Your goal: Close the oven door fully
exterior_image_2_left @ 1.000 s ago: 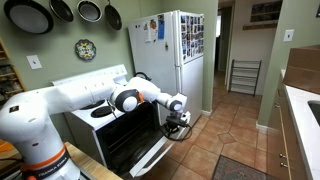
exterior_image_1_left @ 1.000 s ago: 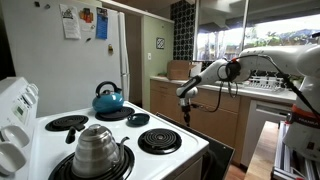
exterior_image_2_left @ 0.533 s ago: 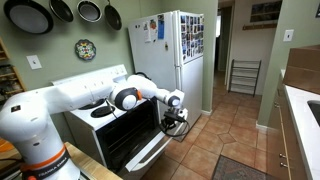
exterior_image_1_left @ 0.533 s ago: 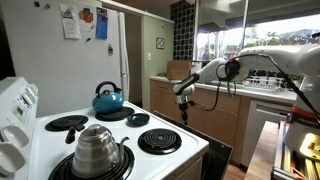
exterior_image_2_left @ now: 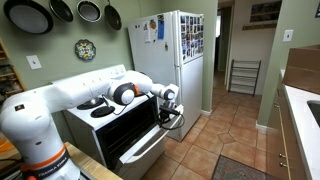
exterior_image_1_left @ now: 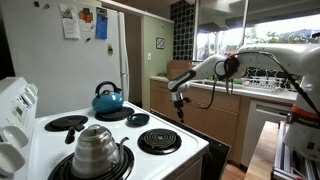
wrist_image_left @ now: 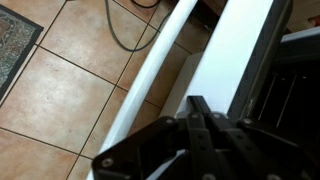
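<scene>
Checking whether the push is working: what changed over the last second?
The gripper moved up, and the oven door swung up with it; the door is now less open but not yet shut. The kettle and pot stayed put.

The Panda arm [exterior_image_2_left: 60, 105] is glossy white, built of thick, rounded segments, with a dark circular cap [exterior_image_2_left: 125, 95] on one joint. A thin dark cable [exterior_image_1_left: 213, 97] loops under the forearm. The Robotiq gripper [wrist_image_left: 197, 108] is matte black and angular, with visible linkages.
</scene>
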You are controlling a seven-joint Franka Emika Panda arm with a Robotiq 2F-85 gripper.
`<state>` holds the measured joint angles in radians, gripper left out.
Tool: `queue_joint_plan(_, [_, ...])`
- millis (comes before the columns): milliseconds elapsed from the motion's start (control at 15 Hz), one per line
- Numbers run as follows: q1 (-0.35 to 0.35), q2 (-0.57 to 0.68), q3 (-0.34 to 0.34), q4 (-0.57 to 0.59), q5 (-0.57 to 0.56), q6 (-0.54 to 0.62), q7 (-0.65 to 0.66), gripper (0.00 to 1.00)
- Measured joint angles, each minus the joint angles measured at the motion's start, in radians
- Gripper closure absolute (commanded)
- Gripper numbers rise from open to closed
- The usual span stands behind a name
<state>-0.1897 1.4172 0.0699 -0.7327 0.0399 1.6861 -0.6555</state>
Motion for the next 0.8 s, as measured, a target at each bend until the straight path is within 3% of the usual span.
queue_joint_plan(467, [0.036, -0.038, 0.014, -0.025, -0.005, -0.024, -0.006, 0.98])
queue_joint_plan(800, [0.044, -0.108, 0.058, -0.112, 0.013, -0.001, -0.007, 0.98])
